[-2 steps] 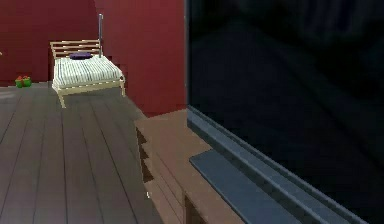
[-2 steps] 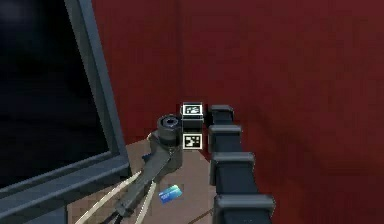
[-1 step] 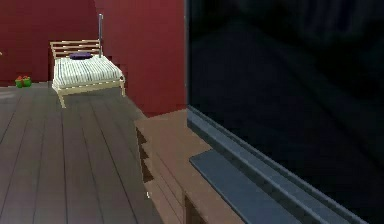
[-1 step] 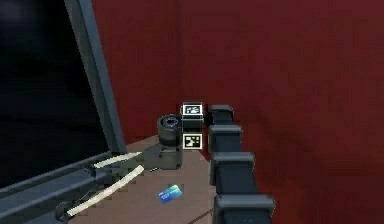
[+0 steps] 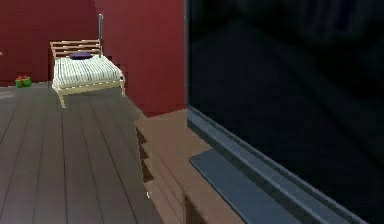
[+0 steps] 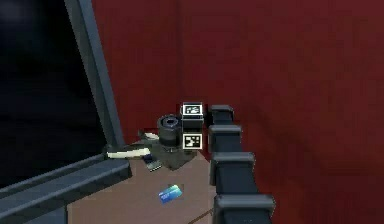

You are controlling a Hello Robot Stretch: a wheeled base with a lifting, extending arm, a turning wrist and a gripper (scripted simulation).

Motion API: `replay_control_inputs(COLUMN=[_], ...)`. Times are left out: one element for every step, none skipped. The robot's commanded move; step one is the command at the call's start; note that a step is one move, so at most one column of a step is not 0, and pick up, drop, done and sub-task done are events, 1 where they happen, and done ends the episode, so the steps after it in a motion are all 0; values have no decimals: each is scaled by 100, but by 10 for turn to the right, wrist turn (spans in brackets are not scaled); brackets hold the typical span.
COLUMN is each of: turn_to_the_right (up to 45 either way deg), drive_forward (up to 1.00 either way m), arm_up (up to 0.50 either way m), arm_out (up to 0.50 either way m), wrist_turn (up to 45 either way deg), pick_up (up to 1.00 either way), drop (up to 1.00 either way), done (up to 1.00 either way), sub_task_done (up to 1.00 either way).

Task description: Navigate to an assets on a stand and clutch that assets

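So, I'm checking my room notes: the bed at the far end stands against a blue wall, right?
No: the wall behind the bed is dark red, not blue, as the forward view shows. The bed does stand at the far end.

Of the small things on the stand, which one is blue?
The flat card-like one beside the arm, on the stand's brown top; the other small thing, up by the fingers, is dark.
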Motion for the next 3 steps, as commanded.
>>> replay_control_inputs(turn_to_the_right=[0, 0, 0], drive_forward=[0, 0, 0], arm_up=[0, -30, 0], arm_out=[0, 0, 0], wrist_turn=[210, 0, 0], pick_up=[0, 0, 100], drop=[0, 0, 0], done=[0, 0, 0], sub_task_done=[0, 0, 0])
